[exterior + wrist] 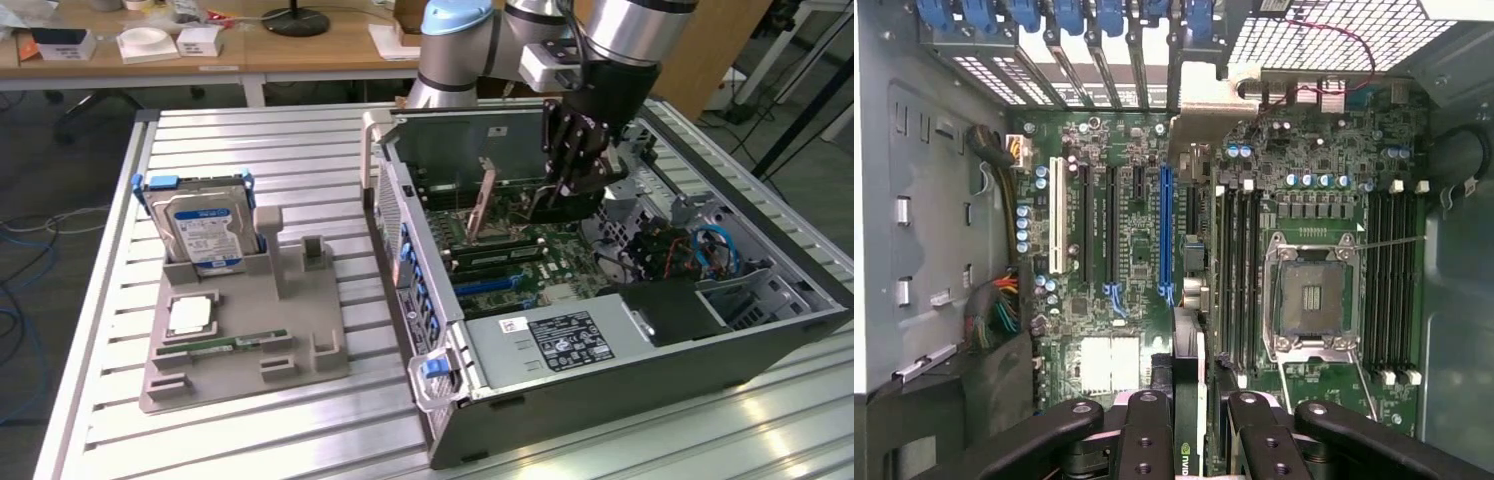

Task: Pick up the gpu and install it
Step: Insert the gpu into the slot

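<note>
One arm (pixel 461 50): grey and blue, reaching down from the far side into the open computer case (pixel 747 340).
One gripper (pixel 563 200): inside the case above the motherboard (pixel 534 250), clenched on the gpu; in the wrist view its two fingers (pixel 1146 430) press against the card from either side.
One gpu (pixel 1189 360): held on edge between the fingers, above the board, just beside the blue slot and not seated in it.
One blue slot (pixel 1164 230): long, lying between the black slots and the memory banks.
One white slot (pixel 1057 215): on the far side of the black slots from the blue one.
One processor socket (pixel 1312 295): metal-framed, with memory slots along two of its sides.
One grey holder (pixel 240 350): on the slatted table (pixel 267 440), on the exterior view's left, well apart from the gripper.
One hard drive (pixel 200 230): upright in the holder's far end, blue-white label facing near.
One memory stick (pixel 220 345): green, lying flat in the holder's near part.
One square chip (pixel 194 315): flat in the holder, between drive and stick.
</note>
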{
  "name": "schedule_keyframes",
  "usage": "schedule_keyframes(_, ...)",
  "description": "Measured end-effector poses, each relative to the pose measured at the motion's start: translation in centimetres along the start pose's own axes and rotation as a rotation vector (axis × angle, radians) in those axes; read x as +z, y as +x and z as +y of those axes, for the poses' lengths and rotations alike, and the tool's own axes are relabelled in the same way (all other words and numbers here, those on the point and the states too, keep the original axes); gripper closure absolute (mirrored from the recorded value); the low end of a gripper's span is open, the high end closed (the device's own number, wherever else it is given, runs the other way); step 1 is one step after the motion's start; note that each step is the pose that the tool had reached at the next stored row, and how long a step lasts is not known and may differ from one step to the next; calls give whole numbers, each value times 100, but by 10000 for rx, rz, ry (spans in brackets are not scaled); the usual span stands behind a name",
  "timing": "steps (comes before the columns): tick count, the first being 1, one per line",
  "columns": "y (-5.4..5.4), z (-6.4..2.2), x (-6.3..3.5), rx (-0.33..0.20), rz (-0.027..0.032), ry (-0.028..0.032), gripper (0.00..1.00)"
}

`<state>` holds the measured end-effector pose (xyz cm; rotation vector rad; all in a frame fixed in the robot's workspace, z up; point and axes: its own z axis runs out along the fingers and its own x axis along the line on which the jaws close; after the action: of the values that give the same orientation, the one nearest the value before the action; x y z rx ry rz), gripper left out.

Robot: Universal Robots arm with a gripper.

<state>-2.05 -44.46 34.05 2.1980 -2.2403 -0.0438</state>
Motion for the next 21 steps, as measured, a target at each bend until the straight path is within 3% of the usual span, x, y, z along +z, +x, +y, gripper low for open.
schedule_keyframes(21, 5, 112, 157, -2, -2, 83, 74)
